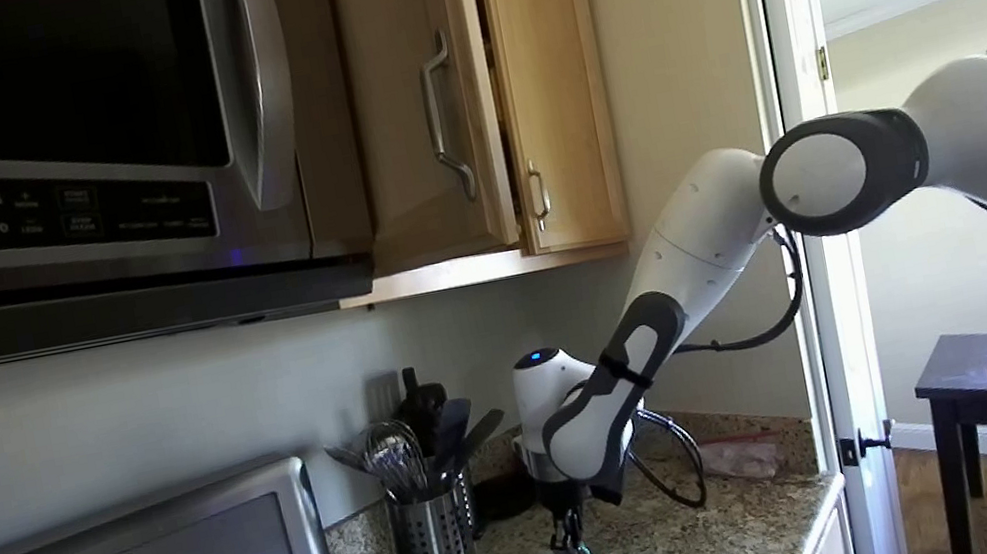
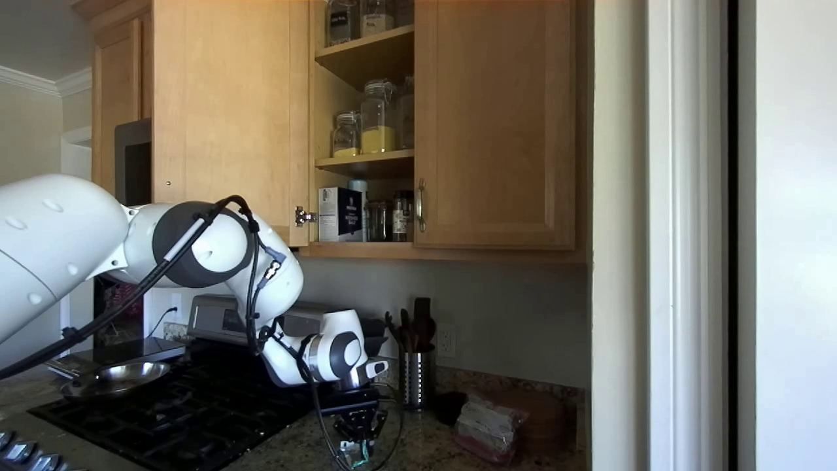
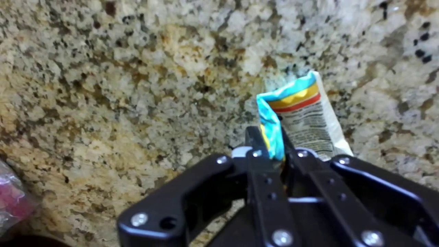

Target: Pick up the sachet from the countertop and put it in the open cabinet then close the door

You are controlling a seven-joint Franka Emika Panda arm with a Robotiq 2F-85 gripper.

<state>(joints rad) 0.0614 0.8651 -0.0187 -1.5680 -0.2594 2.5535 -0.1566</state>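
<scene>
While the sachet [image 3: 303, 127] is pinched by its folded edge between nearly closed fingers [image 3: 253, 137], low at the counter [image 3: 137, 85], the pick-up seems in hand; whether the sachet touches the counter is unclear. Next should come a steady lift to the open cabinet [image 2: 363, 250], its door [image 2: 229, 118] to be shut last.

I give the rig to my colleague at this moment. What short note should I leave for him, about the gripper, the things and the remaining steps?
Gripper: shut on a folded part of the sachet, low at the countertop.
Sachet: held; whether it also touches the countertop is hard to tell.
Cabinet: open, with jars inside; the door stands open.
Done: sachet gripped.
Left: lift it, put it in the cabinet, release, then close the door.
</scene>
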